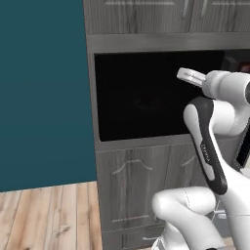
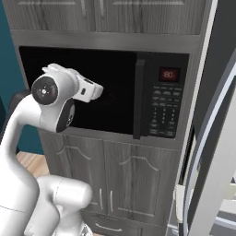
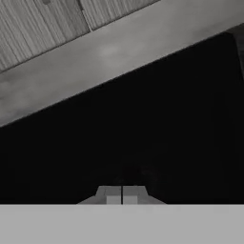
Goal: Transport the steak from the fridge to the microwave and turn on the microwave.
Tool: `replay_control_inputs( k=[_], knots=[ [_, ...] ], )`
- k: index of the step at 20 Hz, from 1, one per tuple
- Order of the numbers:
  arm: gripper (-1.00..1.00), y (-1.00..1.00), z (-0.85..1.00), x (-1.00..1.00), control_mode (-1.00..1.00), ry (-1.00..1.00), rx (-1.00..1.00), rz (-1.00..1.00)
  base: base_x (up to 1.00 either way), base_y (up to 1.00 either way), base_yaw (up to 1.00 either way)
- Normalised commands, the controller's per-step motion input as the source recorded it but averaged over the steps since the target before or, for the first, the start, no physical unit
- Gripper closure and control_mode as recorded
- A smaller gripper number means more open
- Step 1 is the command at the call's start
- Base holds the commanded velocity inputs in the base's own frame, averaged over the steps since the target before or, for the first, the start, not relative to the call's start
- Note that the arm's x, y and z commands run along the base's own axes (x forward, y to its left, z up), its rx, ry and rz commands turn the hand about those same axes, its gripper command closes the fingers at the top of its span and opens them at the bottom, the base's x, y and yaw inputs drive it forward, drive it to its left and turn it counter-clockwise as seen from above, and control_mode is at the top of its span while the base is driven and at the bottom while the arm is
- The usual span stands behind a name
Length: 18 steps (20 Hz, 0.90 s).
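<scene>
The gripper (image 3: pixel 122 195) is clenched with nothing between its fingertips, raised close before the dark glass door of the microwave (image 2: pixel 115 92). The door's black handle (image 2: pixel 139 97) and keypad (image 2: pixel 165 110) lie off to its right, grey cabinets (image 2: pixel 110 18) above.

The microwave (image 1: pixel 146 95) is cut by the right edge of the left base view, and the arm hides its lower right part. In the right base view, the red display (image 2: pixel 168 74) is small but readable. The fridge (image 2: pixel 216 138) is cut by the right edge.
</scene>
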Motion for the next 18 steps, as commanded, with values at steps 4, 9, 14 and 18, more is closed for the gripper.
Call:
replay_control_inputs(
  k=[4, 9, 14, 18],
  knots=[
    [1.0, 0.0, 0.0, 0.0, -1.0, 0.08, 0.27, -0.11, 0.0, 0.0, 0.0],
    [1.0, -0.02, -0.03, 0.0, -1.0, 0.01, 0.23, -0.09, 0.0, 0.0, 0.0],
    [1.0, -0.11, -0.14, 0.0, -1.0, 0.0, 0.22, -0.08, 0.0, 0.0, 0.0],
    [1.0, -0.06, -0.07, 0.0, -1.0, 0.0, 0.24, -0.05, 0.0, 0.0, 0.0]
  ],
)
